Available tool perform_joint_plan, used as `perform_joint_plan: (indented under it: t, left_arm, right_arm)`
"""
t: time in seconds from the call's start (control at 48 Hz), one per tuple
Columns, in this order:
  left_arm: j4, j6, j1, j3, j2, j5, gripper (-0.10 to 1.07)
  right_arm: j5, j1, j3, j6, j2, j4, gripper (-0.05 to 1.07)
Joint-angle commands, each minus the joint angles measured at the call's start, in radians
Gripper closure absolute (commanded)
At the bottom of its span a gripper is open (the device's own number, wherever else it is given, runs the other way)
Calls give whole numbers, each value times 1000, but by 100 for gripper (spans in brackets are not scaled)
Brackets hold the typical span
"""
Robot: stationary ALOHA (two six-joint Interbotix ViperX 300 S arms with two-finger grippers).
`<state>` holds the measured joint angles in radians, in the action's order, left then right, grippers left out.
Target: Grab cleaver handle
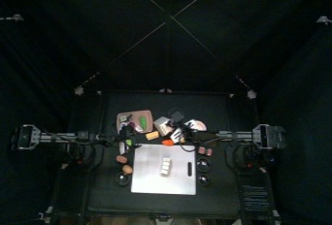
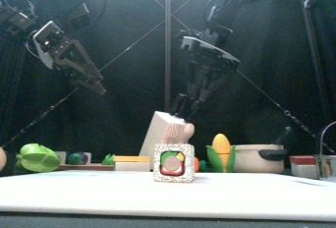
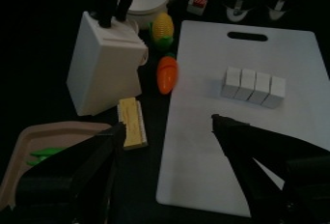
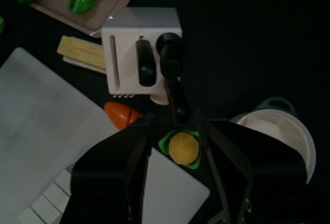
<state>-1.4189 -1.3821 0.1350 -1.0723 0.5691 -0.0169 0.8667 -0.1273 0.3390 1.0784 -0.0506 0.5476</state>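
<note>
A white knife block (image 4: 139,37) stands behind the cutting board, with two black handles sticking out of its slots. The thicker one looks like the cleaver handle (image 4: 169,50). My right gripper (image 4: 178,131) hovers open just short of the block, with the end of a black handle between its jaws. In the front view the right gripper (image 2: 182,101) hangs directly above the block (image 2: 163,134). My left gripper (image 3: 164,129) is open and empty, raised at the left (image 2: 92,83), well away from the block (image 3: 103,59).
A white cutting board (image 3: 264,146) carries a row of white cubes (image 3: 252,85). A carrot (image 3: 168,71), corn (image 4: 184,147) and a yellow stick (image 3: 131,122) lie around the block. Farther out are a white pot (image 4: 277,131) and a tray (image 3: 33,141) with green vegetables.
</note>
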Motion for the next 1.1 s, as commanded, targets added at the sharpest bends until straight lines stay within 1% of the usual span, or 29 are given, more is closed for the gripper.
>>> perform_joint_plan:
  t: [0.0,0.458,0.792,0.896,1.083]
  left_arm:
    - [0,0,3,12,2,0,-5]
    - [2,0,5,11,2,0,-5]
    - [0,0,8,9,2,0,-5]
    - [0,0,8,9,2,0,-5]
    - [0,0,9,6,2,0,-5]
  right_arm:
    - [-6,-8,-18,-3,-17,6,25]
    - [-46,-28,-12,-6,20,9,26]
    - [-77,-35,23,-6,28,9,26]
    - [-87,-41,26,-6,26,9,31]
    - [-112,-41,26,-6,26,8,45]
